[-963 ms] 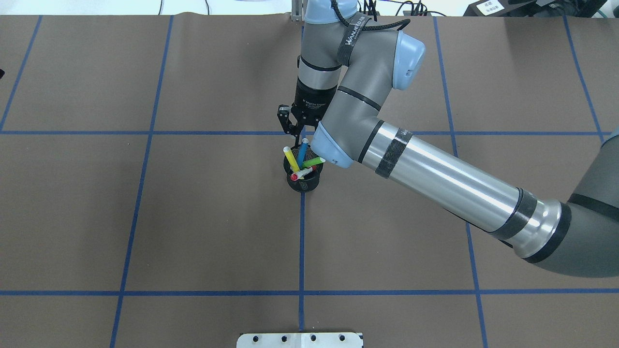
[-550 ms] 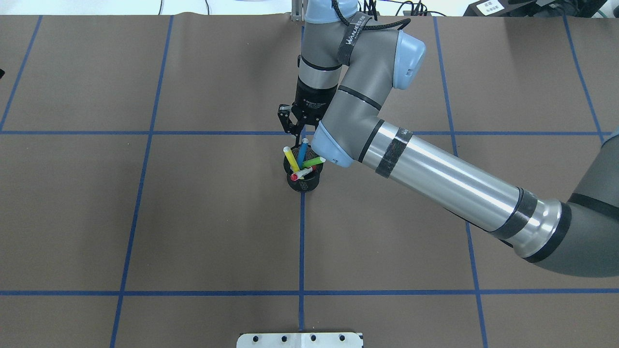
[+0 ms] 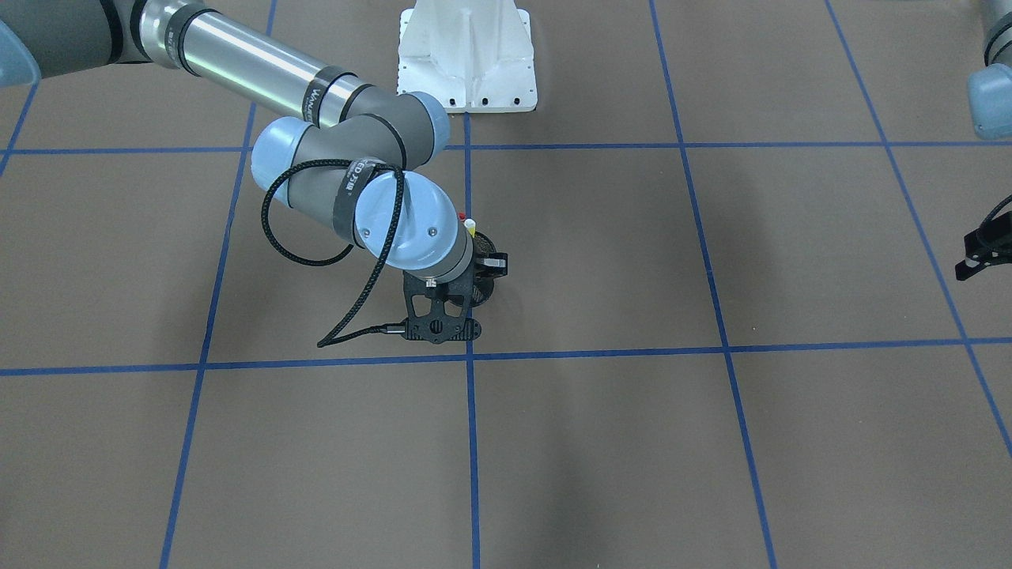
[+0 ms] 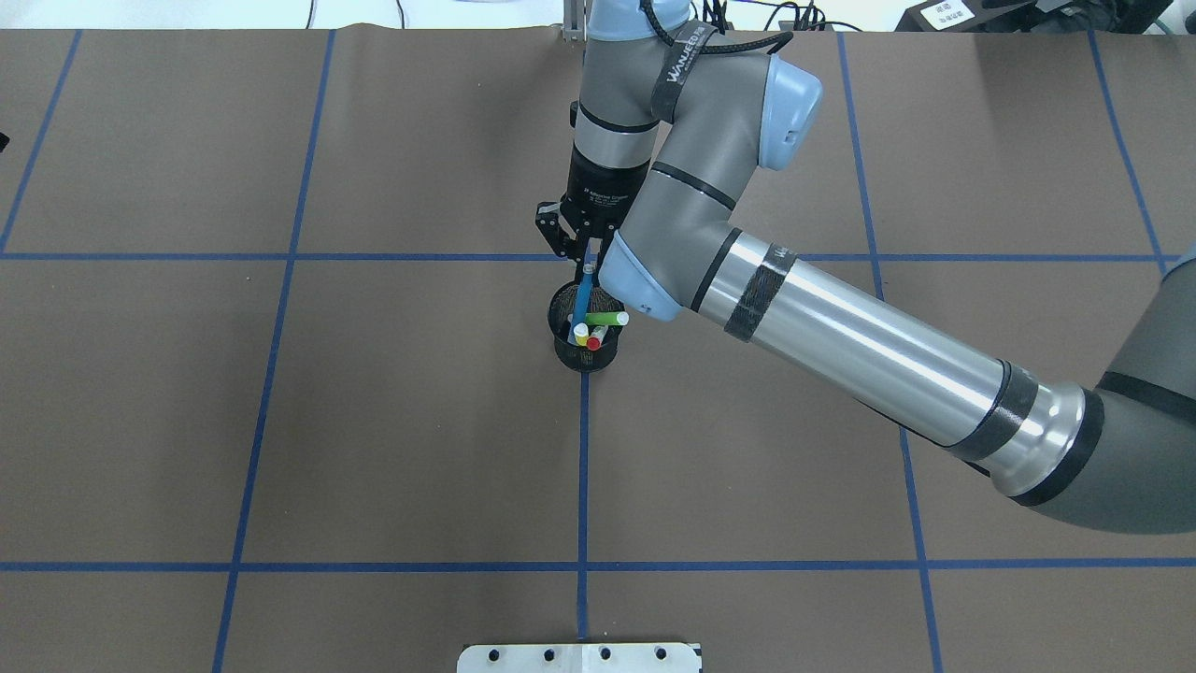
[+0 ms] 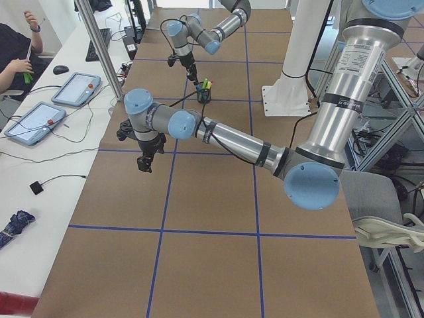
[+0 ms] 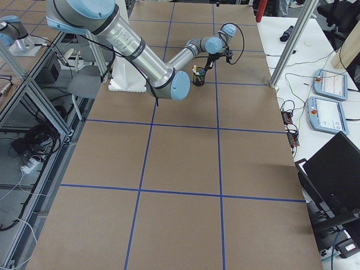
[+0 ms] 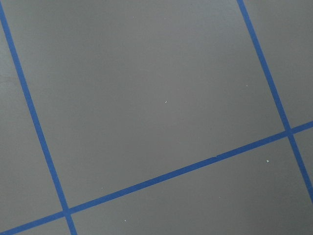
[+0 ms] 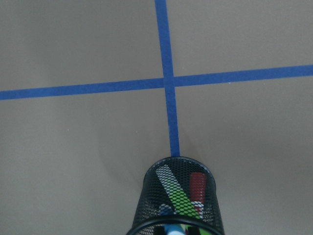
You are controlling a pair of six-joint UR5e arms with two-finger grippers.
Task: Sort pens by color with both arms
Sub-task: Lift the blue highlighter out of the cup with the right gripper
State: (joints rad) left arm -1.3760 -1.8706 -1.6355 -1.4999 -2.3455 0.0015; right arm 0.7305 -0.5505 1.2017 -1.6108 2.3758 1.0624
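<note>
A black mesh cup stands at the table's middle, on a blue tape line. It holds the pens: blue, green, yellow and the white one with a red cap. My right gripper is just above the cup's far rim, shut on the blue pen's upper end. In the right wrist view the cup is at the bottom, with the green pen and the red cap inside. My left gripper hangs far off at the table's left side; it is wide open.
The table is covered in brown paper with a blue tape grid. The white pedestal base stands at the robot's side. The right forearm reaches across the right half. Tablets and cables lie on a bench past the far edge.
The right gripper has closed on the blue pen's top. The blue pen now stands steeper, and the yellow and white pens have shifted more upright in the cup.
</note>
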